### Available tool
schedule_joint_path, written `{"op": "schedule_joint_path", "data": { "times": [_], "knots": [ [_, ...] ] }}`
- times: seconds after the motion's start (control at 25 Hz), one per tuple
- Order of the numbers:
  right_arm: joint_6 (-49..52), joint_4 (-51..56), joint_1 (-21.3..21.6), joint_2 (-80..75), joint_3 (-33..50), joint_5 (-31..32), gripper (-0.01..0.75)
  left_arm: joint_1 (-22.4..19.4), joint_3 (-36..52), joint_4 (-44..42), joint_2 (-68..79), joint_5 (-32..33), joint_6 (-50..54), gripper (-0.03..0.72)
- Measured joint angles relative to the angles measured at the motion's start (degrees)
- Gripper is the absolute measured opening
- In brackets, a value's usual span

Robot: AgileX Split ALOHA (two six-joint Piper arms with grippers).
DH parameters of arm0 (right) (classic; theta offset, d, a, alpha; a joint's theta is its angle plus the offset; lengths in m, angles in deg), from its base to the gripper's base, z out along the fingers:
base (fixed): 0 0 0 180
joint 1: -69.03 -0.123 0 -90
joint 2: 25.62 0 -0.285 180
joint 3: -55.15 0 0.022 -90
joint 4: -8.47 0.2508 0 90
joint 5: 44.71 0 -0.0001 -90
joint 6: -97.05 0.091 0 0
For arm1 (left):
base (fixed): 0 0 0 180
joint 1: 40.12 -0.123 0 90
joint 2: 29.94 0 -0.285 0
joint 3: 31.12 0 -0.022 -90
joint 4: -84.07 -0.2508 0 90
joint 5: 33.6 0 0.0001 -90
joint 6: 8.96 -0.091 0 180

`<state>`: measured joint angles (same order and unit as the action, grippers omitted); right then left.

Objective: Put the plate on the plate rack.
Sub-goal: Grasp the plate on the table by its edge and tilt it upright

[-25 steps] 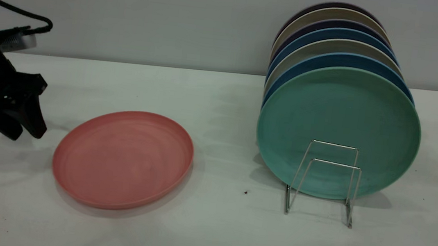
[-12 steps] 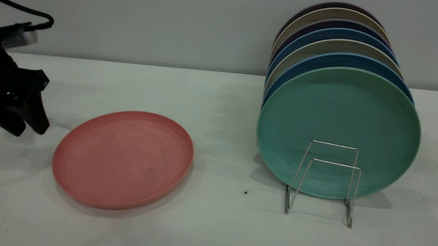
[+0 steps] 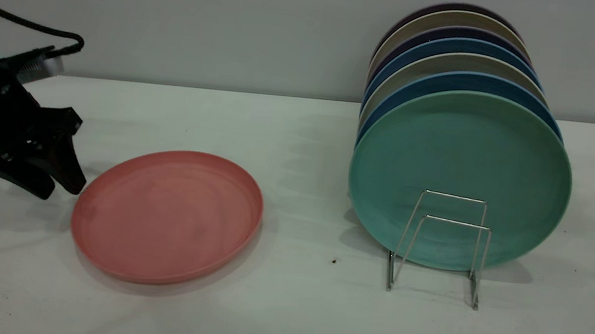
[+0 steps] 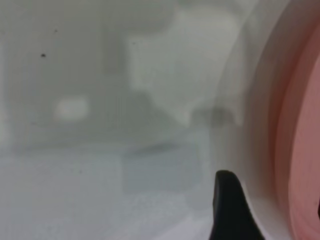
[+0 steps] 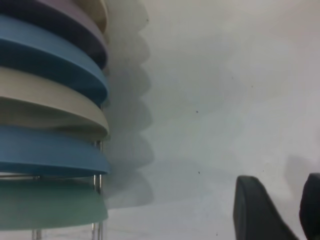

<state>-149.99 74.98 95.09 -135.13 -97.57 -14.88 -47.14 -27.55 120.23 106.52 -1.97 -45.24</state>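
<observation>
Pink plates: one, and here it is, the plate (image 3: pixel 167 216), lying flat on the table (image 3: pixel 281 311), hollow side up, toward the left half.
Its axis: round, so no long axis shows; its face points straight up, rim level all round.
Racked plates: seven counted, all standing on edge in a row running away from the camera. The teal-green plate (image 3: pixel 460 177) is in front, then blue, beige, blue, dark purple, beige and a dark one at the very back.
Plate rack: one, the plate rack (image 3: pixel 441 245), thin silver wire. Two upright rectangular loops stand bare in front of the teal-green plate, well apart from the pink one.
Left end effector: one in play, the left end effector (image 3: pixel 57 187), low over the table just beside the plate's left rim, fingers spread apart, nothing between them, tips angled down toward the rim.
Right end effector: the right end effector (image 5: pixel 277 210) shows only in its own wrist view, beside the racked row, fingers parted and empty.
</observation>
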Motion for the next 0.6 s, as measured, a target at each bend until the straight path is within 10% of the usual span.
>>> {"op": "schedule_joint_path", "data": {
  "times": [0.6],
  "knots": [
    [-0.05,0.0,0.0,0.0,0.0,0.01,0.243,3.28,-0.13,0.01,1.07,-2.92,0.0,0.404]
  ]
}}
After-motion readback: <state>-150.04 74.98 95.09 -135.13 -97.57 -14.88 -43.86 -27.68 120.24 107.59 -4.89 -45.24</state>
